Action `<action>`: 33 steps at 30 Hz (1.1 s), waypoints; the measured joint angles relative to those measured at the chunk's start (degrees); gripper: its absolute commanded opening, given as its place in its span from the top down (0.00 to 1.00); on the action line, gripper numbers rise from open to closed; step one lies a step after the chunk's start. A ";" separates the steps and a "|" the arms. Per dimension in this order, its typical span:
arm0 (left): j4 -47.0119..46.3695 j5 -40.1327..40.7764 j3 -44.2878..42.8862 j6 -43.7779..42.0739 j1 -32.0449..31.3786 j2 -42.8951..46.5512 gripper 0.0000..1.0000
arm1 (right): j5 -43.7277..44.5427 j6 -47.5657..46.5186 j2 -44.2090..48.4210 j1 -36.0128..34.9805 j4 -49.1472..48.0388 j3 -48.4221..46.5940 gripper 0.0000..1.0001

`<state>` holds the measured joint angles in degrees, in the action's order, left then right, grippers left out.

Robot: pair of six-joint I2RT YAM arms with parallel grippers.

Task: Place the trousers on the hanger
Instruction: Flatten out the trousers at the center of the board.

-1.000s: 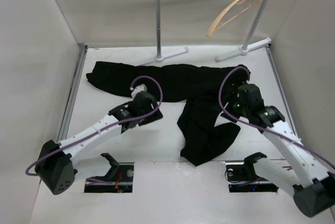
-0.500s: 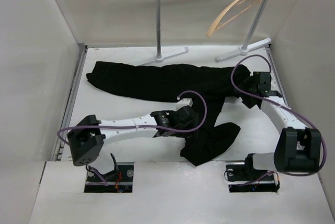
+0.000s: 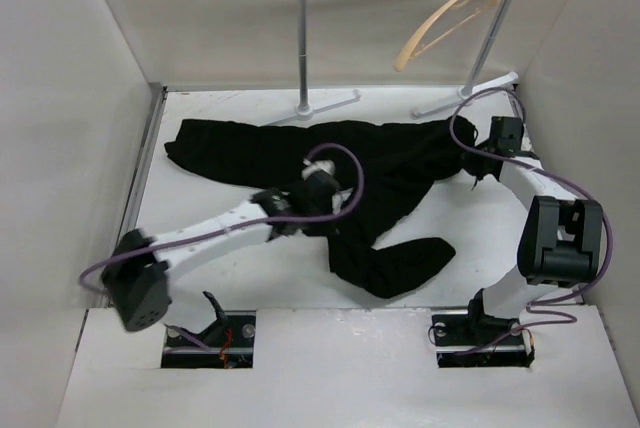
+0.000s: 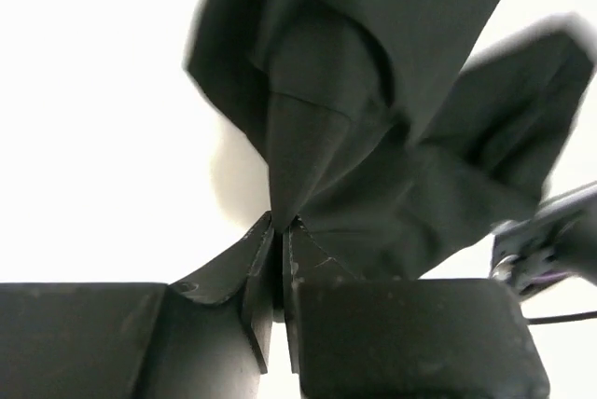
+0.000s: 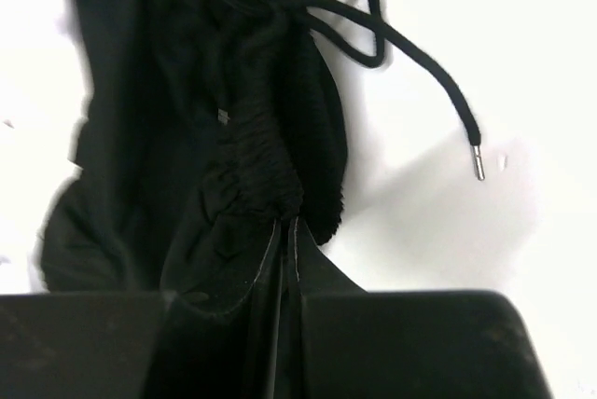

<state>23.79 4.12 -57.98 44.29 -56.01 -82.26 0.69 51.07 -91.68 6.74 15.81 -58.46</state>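
Observation:
The black trousers (image 3: 250, 153) lie spread across the table, with one leg folded toward the front (image 3: 400, 263). My left gripper (image 3: 325, 188) is over their middle and shut on a pinched fold of the black cloth (image 4: 278, 222). At the right end, my right gripper (image 3: 478, 156) is shut on the gathered waistband (image 5: 289, 217). A drawstring with a metal tip (image 5: 478, 168) trails from that waistband. The tan hanger (image 3: 445, 23) hangs tilted from the rail at the back right, well away from both grippers.
A white rail stand crosses the back, with its posts (image 3: 302, 38) (image 3: 492, 38) and feet (image 3: 330, 103) on the table's far edge. Beige walls close in both sides. The right arm's elbow (image 3: 560, 238) stands near the right wall.
Both grippers have shut on the trousers. The left gripper has moved up and left from the front leg to the middle. The front leg now lies slightly further back.

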 measured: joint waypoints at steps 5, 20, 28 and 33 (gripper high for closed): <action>11.65 2.34 -4.22 -8.87 18.10 15.76 0.93 | 0.83 -0.96 0.59 1.51 -0.24 -3.41 0.92; 37.86 24.26 -23.54 -16.31 -8.59 5.95 0.40 | 1.95 -1.40 0.83 2.14 -0.22 -3.67 0.93; 35.19 17.99 -8.57 -2.62 -0.52 14.56 0.26 | 1.97 -1.40 1.05 3.76 0.02 -3.67 0.93; 24.87 17.90 1.33 2.19 25.70 30.69 0.26 | 2.14 -1.40 1.70 2.23 0.15 -3.58 0.93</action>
<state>48.66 22.02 -56.64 46.48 -30.30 -51.57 2.83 49.67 -89.97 8.97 15.97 -62.04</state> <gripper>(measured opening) 0.741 0.078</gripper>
